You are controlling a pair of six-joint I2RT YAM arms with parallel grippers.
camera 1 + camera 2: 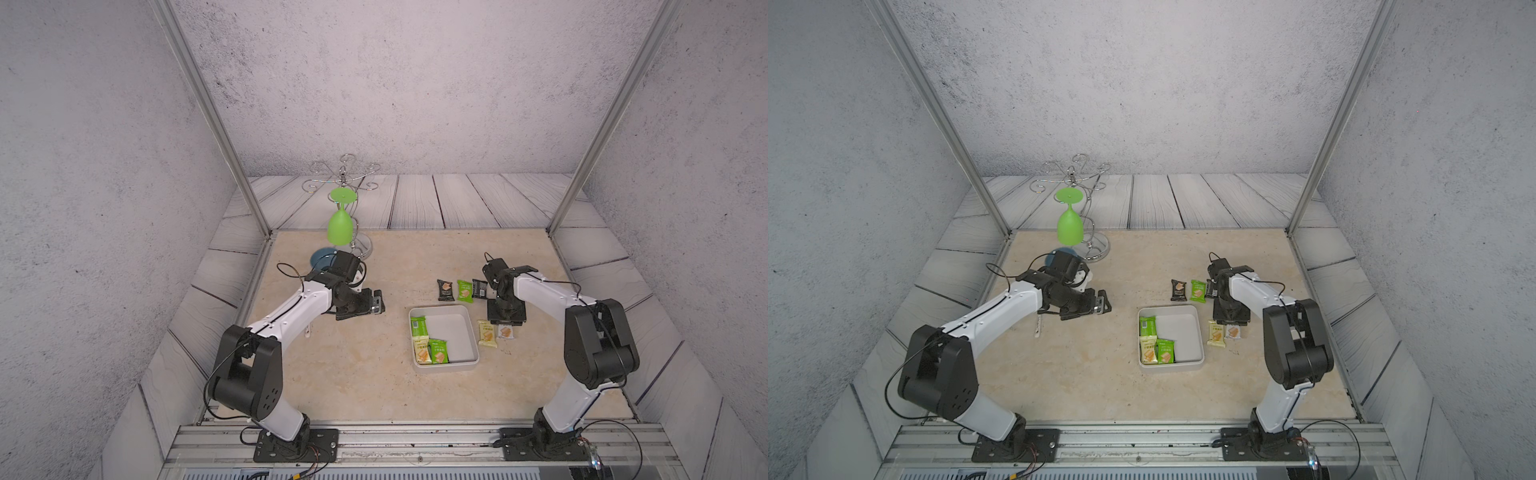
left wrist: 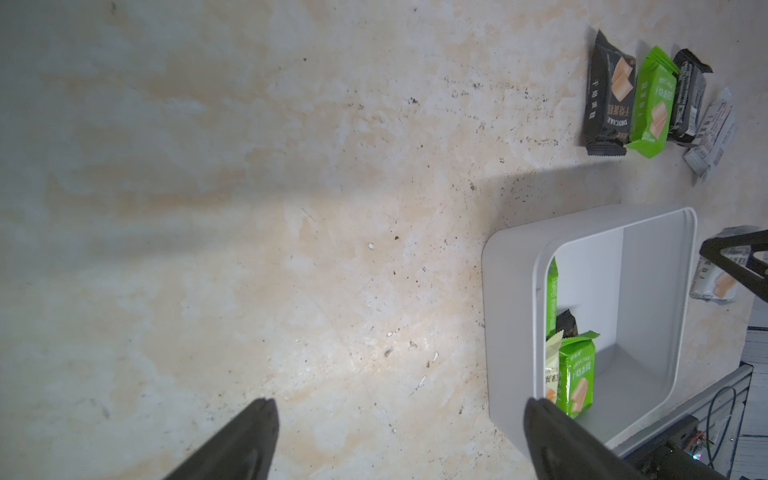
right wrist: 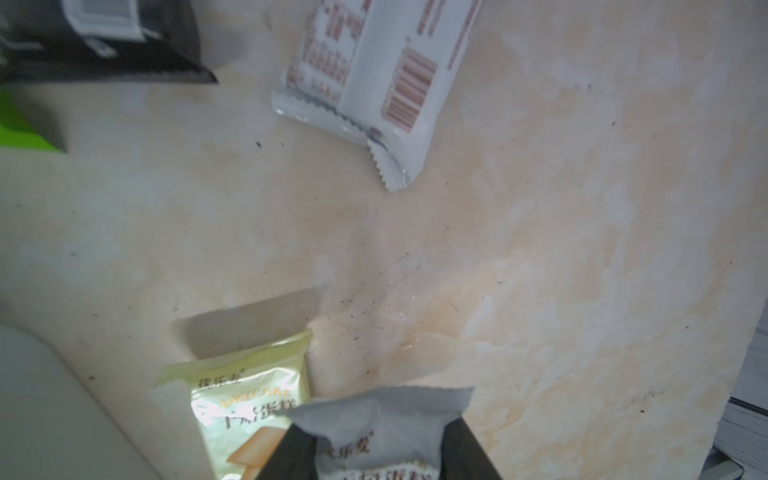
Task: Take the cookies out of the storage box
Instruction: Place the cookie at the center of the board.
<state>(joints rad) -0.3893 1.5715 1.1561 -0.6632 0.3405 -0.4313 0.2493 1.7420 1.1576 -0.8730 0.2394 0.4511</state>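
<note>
Whereas both top views show only a black body above the table, the right wrist view shows the right gripper [image 3: 376,432] clamped on a white packet [image 3: 382,409], with a pale yellow packet [image 3: 249,407] just beside it. Ahead of that gripper lies a second white packet [image 3: 374,83], barcode up, hidden under the arm from above. The left gripper [image 2: 401,415] is spread wide and empty, and the storage box [image 2: 511,311] sits near, ahead of one finger. Only the left wrist view reveals a black packet [image 2: 566,324] among the green and yellow cookies [image 1: 439,351] inside the box.
</note>
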